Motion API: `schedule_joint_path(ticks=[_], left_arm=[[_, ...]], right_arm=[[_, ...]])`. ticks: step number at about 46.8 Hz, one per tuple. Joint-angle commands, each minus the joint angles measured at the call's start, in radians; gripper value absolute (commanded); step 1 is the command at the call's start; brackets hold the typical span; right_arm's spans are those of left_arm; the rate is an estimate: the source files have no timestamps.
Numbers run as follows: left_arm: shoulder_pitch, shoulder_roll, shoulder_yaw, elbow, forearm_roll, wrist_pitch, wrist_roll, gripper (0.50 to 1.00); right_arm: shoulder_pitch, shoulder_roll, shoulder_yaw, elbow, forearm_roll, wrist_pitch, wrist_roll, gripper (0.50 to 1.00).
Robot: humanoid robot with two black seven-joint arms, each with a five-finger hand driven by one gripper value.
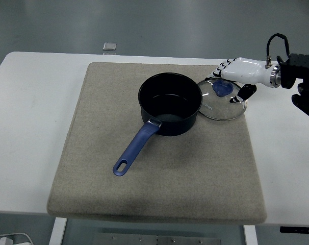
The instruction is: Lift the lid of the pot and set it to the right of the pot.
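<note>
Lid set down at the pot's three o'clock, hand letting go.

The right hand's fingers [222, 68] are spread loose and hold nothing, hovering just past the blue knob [222, 89] at its twelve to one o'clock. To finish cleanly, the right hand [241, 71] should lift straight away, so no finger catches the knob and drags the glass pot lid [223, 99]. The lid lies flat on the grey mat [159, 189], rim just beside the pot [170, 103].
</note>
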Motion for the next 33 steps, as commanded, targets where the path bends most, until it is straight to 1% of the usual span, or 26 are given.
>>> schedule_joint_path(ticks=[1,23,33], left_arm=[[0.0,0.0,0.0,0.0,0.0,0.0,0.0,1.0],[0.0,0.0,0.0,0.0,0.0,0.0,0.0,1.0],[0.0,0.0,0.0,0.0,0.0,0.0,0.0,1.0]], right_arm=[[0.001,-0.002,-0.002,0.0,-0.001,0.001,0.0,0.907],[0.054,-0.013,-0.012,0.002,-0.007,0.012,0.0,0.907],[0.093,-0.017,-0.014,0.0,-0.004,0.01,0.0,0.907]])
